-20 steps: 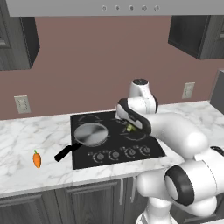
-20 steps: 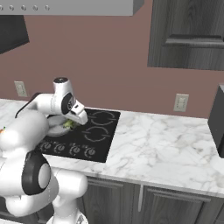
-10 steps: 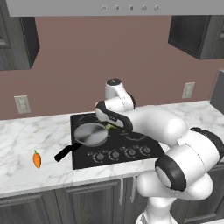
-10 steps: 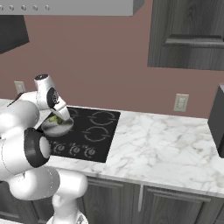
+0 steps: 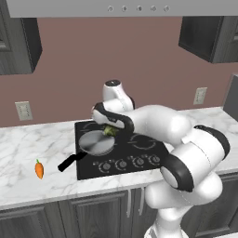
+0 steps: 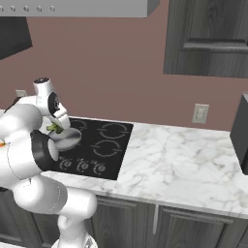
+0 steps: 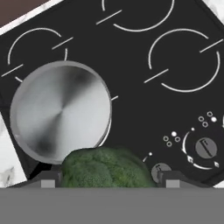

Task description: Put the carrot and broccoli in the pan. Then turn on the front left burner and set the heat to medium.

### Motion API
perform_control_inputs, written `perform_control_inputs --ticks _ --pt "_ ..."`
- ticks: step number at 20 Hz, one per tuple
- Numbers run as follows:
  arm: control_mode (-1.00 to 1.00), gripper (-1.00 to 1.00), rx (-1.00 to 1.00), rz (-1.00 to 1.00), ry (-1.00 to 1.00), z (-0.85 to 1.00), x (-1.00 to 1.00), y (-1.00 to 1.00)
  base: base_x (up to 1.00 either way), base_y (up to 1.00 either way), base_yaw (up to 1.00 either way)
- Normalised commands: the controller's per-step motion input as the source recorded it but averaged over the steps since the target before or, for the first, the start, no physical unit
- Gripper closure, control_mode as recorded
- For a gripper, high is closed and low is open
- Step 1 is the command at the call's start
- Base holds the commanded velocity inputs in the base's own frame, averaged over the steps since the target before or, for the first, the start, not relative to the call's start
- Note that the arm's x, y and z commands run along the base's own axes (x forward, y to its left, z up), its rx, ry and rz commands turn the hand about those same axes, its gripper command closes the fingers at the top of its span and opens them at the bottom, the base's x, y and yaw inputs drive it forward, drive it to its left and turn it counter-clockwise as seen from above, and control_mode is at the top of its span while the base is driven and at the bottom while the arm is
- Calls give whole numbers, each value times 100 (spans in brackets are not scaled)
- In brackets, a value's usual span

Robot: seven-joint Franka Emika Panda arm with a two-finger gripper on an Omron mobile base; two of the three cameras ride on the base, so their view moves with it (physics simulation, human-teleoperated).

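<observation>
You have the broccoli [image 7: 106, 168] pinched between the closed fingers of the gripper [image 5: 110, 131], held just above the near rim of the pan [image 7: 61, 111], which sits on the cooktop [image 7: 144, 57]. It looks light and bumpy, likely firm enough for a squeeze across the crown, so it should drop cleanly into the pan. The carrot [image 5: 39, 168] lies on the counter [image 5: 28, 153] well left of the pan; it is likely stiff, smooth and prone to roll, so grip across its thick middle.

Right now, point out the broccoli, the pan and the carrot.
broccoli [image 7: 105, 168], hand view, middle of the green floret between the fingertips.
pan [image 7: 61, 111], hand view, centre of its bare silver bottom.
carrot [image 5: 39, 169], left base view, middle of the orange body.
</observation>
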Motion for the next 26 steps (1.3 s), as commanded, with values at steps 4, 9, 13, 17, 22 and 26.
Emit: perform_control_inputs --ticks 4,9,13,17,22,26 --pt "-100 100 2 18 10 -5 6 0 0 0 0" --pt "-100 100 0 17 9 -17 16 7 0 0 0" --pt "-100 100 0 15 5 -30 30 19 0 0 0" --pt "-100 100 0 14 5 -30 32 25 0 0 0" --pt "-100 100 0 6 1 -26 44 25 0 0 0" --pt "-100 100 -1 1 1 -7 39 24 0 0 0"
